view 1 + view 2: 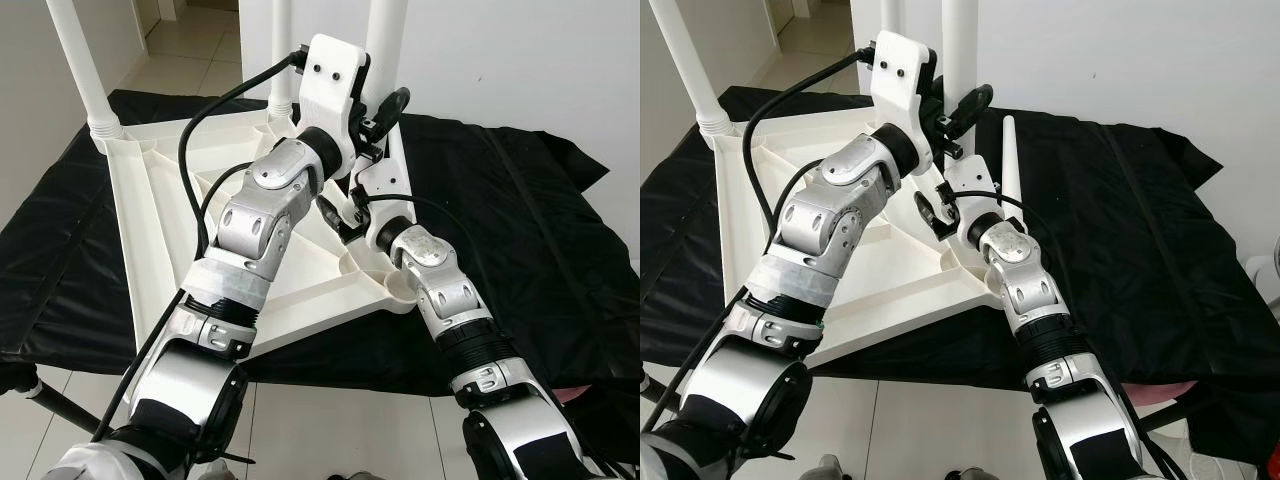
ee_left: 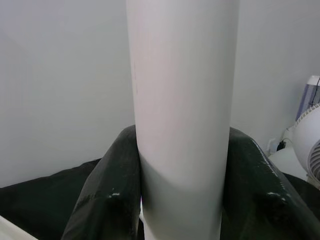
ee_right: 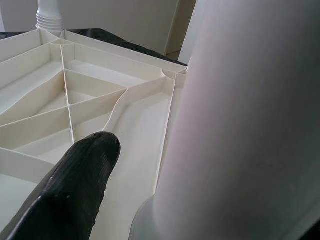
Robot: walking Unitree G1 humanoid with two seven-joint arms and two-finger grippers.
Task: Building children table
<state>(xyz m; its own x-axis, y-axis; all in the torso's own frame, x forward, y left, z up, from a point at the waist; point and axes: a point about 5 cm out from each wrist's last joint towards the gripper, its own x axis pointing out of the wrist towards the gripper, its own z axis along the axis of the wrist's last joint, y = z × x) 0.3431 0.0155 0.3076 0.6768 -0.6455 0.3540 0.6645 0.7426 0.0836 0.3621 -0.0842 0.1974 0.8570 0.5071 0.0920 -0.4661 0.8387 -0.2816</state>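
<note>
The inverted white tabletop [image 1: 150,250] lies underside up on a black cloth [image 1: 540,260]. The right pincer [image 3: 125,165] sits low beside the near-right leg [image 2: 182,100], one finger [image 3: 75,190] visible; its state cannot be determined. Above, the left pincer [image 2: 182,200] clamps this leg. The leg's long axis is vertical. Further legs [image 1: 80,60] stand at the far corners.

A plain white leg [image 2: 182,115] sits between the left gripper's [image 2: 182,200] black fingers [image 2: 102,200], above the cream ribbed tabletop [image 1: 150,220] on a black cloth [image 1: 520,230].
</note>
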